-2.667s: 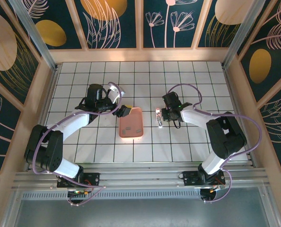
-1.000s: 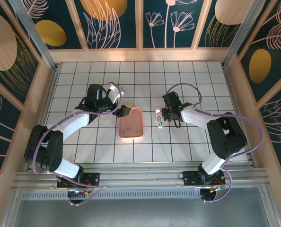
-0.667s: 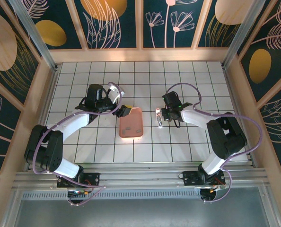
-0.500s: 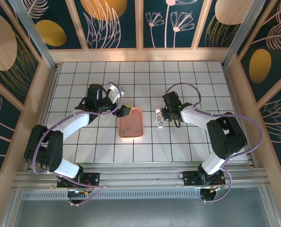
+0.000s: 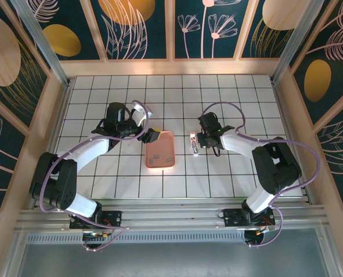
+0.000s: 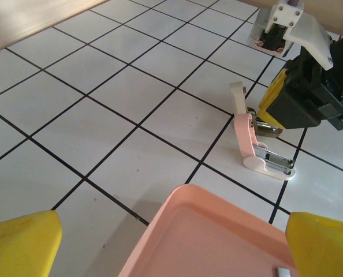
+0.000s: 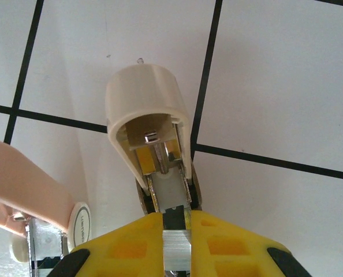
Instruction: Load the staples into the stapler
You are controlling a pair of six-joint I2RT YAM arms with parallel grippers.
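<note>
Tray (image 5: pixel 160 141) (image 6: pixel 183 208): salmon-pink and shallow; flat on the white gridded table (image 5: pixel 217 173) between the two arms; holds a few small grey bits on its floor.
Staples (image 6: pixel 282 271): one small grey strip lying on the tray floor, at the lower edge of the left wrist view; seen from above as a few small grey strips inside the tray.
Stapler (image 5: pixel 193 143) (image 6: pixel 258 150) (image 7: pixel 148 109): on the table just right of the tray, not touching it; hinged open; pink arm standing upright, white base with its silvery channel lying on the tile; a second, cream stapler beside it showing a spring inside.
Left gripper (image 5: pixel 151 136) (image 6: pixel 171 254): yellow fingers spread wide apart; hanging over the tray's far left corner; grasping nothing.
Right gripper (image 5: pixel 199 140) (image 6: pixel 301 98) (image 7: pixel 176 231): yellow fingers pressed together on a silvery piece at the channel of the cream stapler.
</note>
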